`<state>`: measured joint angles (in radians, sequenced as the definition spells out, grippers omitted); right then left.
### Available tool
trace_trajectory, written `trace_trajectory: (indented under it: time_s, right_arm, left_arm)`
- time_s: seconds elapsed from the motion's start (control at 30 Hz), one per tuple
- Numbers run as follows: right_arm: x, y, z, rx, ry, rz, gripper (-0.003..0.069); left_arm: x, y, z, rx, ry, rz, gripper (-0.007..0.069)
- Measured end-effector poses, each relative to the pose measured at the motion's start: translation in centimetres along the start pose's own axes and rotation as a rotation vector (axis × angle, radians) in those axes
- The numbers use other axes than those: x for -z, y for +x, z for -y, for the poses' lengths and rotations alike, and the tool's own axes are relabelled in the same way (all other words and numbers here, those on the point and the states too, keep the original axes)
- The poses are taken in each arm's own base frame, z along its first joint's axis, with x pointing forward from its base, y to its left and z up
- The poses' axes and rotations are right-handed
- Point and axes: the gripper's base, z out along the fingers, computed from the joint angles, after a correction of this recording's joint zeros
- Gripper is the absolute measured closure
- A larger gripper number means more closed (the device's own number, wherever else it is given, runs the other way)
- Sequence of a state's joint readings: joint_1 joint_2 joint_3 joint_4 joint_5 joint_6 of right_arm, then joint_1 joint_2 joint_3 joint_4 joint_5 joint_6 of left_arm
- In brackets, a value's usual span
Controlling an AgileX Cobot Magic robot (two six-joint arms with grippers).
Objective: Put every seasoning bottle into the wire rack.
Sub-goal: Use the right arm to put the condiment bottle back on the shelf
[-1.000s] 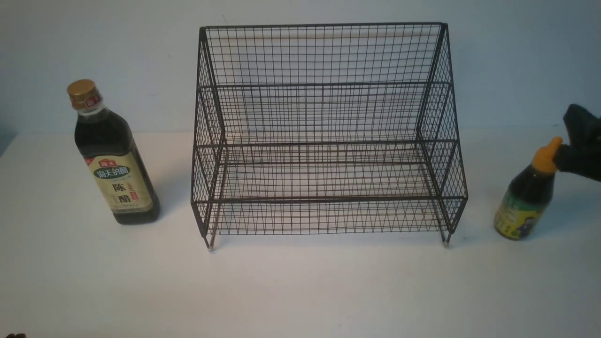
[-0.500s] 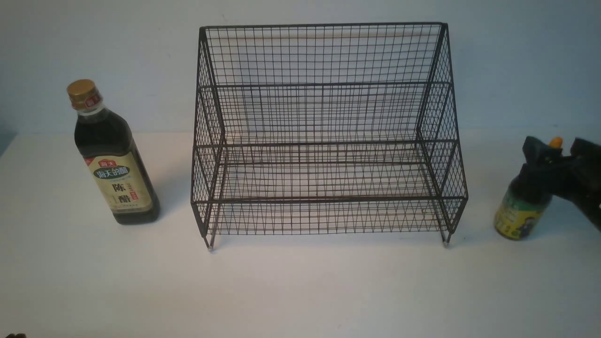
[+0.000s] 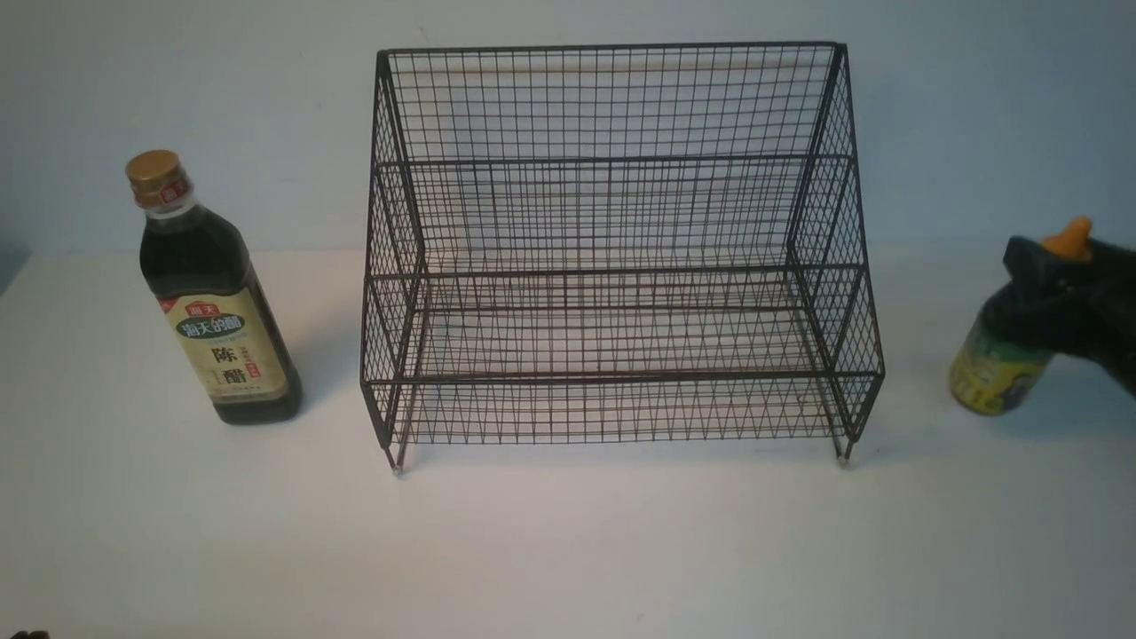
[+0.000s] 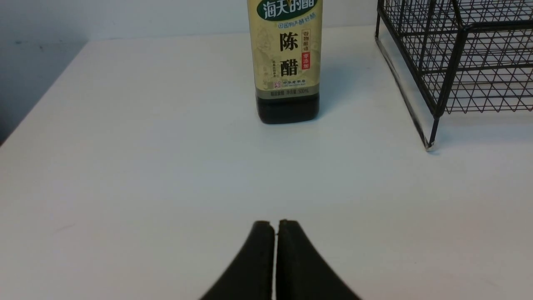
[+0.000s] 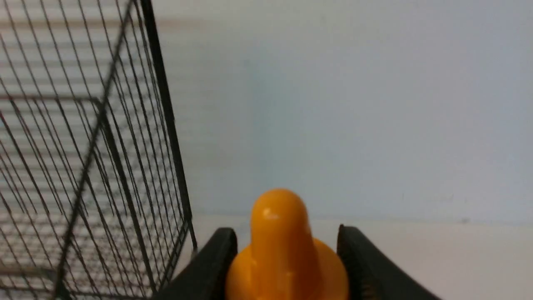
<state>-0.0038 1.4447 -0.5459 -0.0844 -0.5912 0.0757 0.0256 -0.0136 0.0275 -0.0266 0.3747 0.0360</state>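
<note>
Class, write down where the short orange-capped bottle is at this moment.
In the front view the short bottle is at the far right, beyond the wire rack's right side, tilted, its neck clamped in the right gripper.

Lab: white table (image 3: 568, 550), blank wall (image 3: 177, 89)

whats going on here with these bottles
The right gripper grips the short dark bottle with the orange nozzle cap by its neck, right of the large black wire-mesh rack. The tall gold-capped dark bottle stands on the white table left of it. The left gripper is shut and empty. No bottle is in the rack yet.
</note>
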Motion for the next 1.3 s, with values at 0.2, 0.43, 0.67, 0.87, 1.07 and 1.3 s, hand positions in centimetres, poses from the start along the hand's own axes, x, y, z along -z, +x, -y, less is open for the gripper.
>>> trace_trajectory:
  time_s: [0.2, 0.43, 0.67, 0.87, 1.07, 1.3]
  right_arm:
    - [3.2, -5.8, -1.8, -0.041, -0.059, 0.085, 0.0373]
    - [5.2, -10.6, -6.5, -0.074, -0.256, 0.116, 0.0373]
    - [3.9, -10.1, -9.5, -0.082, -0.357, 0.067, 0.0373]
    - [0.2, -7.3, -10.7, -0.083, -0.355, -0.054, 0.0373]
    - [-2.5, -5.8, -11.6, -0.087, -0.359, -0.092, 0.0373]
    - [-3.8, -3.6, -11.9, -0.08, -0.352, -0.159, 0.0373]
  left_arm:
    - [0.0, 0.0, 0.0, 0.0, 0.0, 0.0, 0.0629]
    - [0.0, 0.0, 0.0, 0.0, 0.0, 0.0, 0.0629]
    - [0.0, 0.0, 0.0, 0.0, 0.0, 0.0, 0.0629]
    - [0.0, 0.0, 0.0, 0.0, 0.0, 0.0, 0.0629]
    - [0.0, 0.0, 0.0, 0.0, 0.0, 0.0, 0.0629]
    - [0.0, 0.0, 0.0, 0.0, 0.0, 0.0, 0.0629]
